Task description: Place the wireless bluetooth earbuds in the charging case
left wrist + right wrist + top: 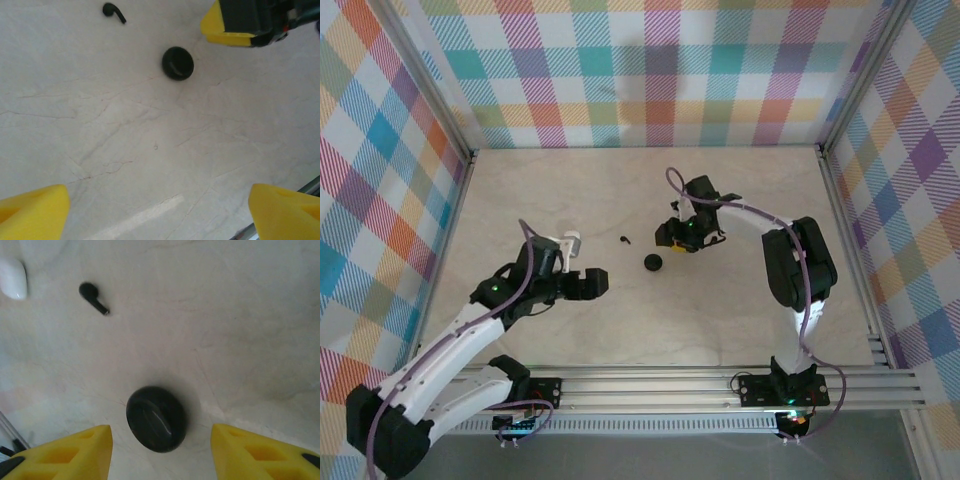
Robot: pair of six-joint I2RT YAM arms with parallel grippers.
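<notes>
Near the middle of the surface (740, 320), the black charging case (156, 418) lay just before the right claw (161, 440), open and empty, a black earbud (93, 297) lay near it toward the left edge, and the left claw (157, 210) gaped empty too.

The right pincer (160, 440) stands with its yellow fingers (75, 450) wide apart at 7 and 5 o'clock, and a round black case (156, 418) lies on the pale table (240, 330) between them at 6 o'clock. A black earbud (93, 297) lies at 10 o'clock, well apart from the case. A white case (12, 278) sits at the frame's edge beyond it.
</notes>
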